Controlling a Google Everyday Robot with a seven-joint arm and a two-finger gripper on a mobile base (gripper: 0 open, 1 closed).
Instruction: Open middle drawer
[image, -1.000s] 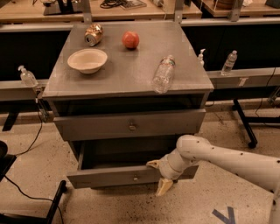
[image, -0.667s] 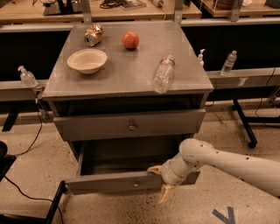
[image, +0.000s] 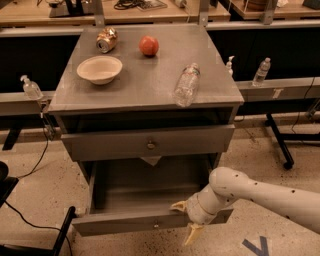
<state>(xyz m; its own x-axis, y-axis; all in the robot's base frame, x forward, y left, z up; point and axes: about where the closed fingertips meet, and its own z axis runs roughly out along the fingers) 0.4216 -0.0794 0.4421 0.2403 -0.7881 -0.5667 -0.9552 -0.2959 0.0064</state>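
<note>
The grey cabinet (image: 150, 95) shows two drawer fronts. The middle drawer (image: 115, 224) is pulled well out towards me, its bare grey inside (image: 145, 187) showing and its small round knob (image: 156, 225) at the centre of the front. The uppermost drawer (image: 100, 145) sits above it, nearly closed. The lowest drawer is hidden below. My gripper (image: 185, 220) is at the middle drawer's front panel, right of the knob. It is open, with one fingertip (image: 177, 205) behind the panel and the other (image: 192, 234) in front of it.
On the cabinet top stand a white bowl (image: 100, 69), a tipped can (image: 106, 40), a red apple (image: 149, 45) and a lying plastic bottle (image: 186, 85). Small bottles (image: 262, 71) stand on side rails. A cable (image: 35, 160) and black gear (image: 5, 185) are at left.
The middle drawer has slid further out towards me, and my gripper has moved back with its front panel.
</note>
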